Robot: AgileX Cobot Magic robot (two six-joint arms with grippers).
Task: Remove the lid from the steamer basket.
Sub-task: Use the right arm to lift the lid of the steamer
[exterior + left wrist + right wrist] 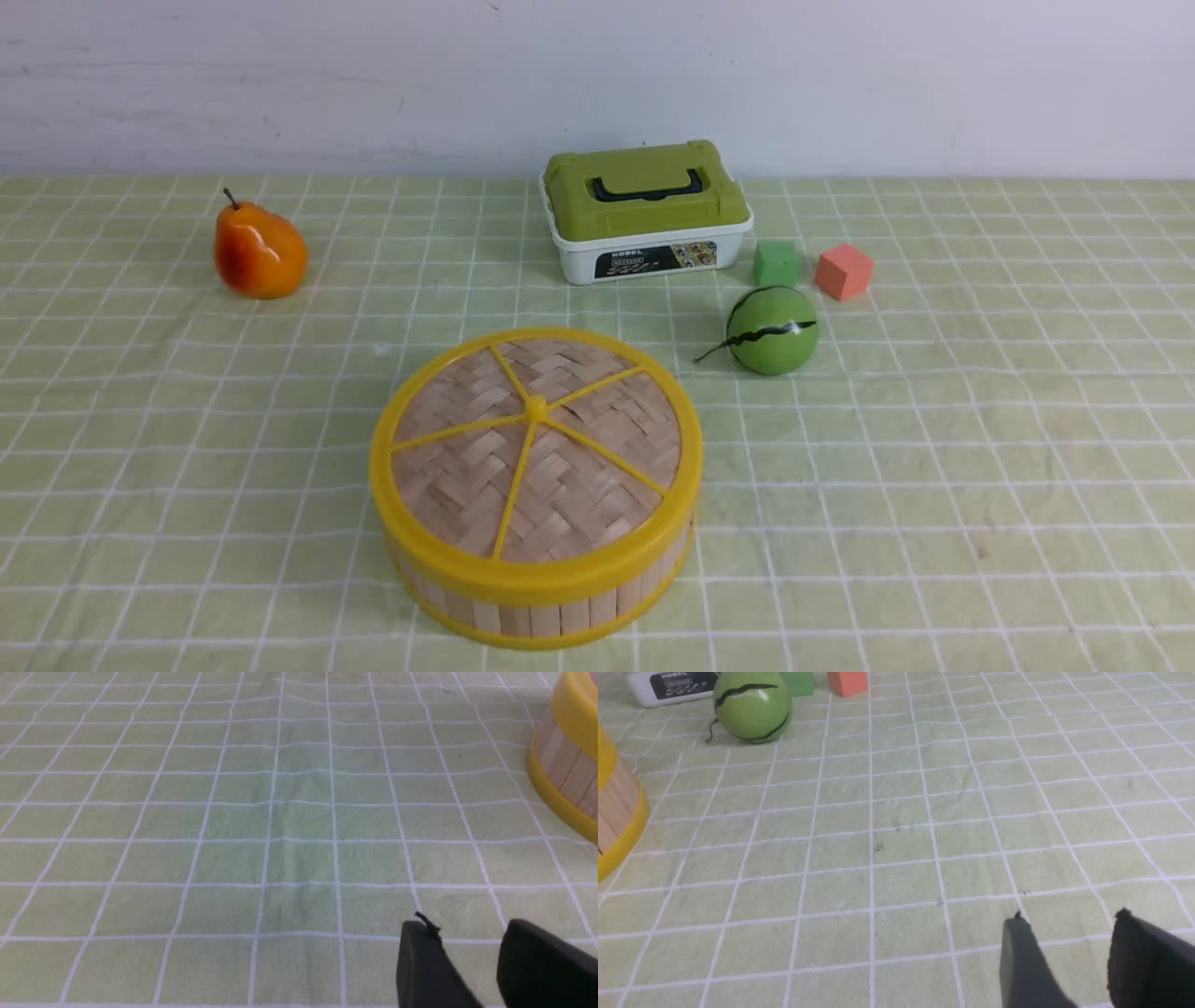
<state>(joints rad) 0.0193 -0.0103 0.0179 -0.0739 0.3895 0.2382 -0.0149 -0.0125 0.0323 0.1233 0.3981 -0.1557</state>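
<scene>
The steamer basket [546,597], with pale wooden slat walls and yellow rims, stands near the front middle of the table. The woven bamboo lid [537,439] with its yellow spokes and centre knob lies flat on top of it. No arm shows in the front view. In the left wrist view my left gripper [467,926] hovers open over bare cloth, and the basket's wall [567,765] shows at the picture's edge. My right gripper [1069,917] is also open with nothing between its fingers, well clear of the basket's edge [616,812].
A white box with a green lid [646,213] stands at the back. A green cube [777,263], a pink cube [844,271] and a green toy melon [772,329] lie to the basket's back right. An orange pear [259,250] stands at the back left.
</scene>
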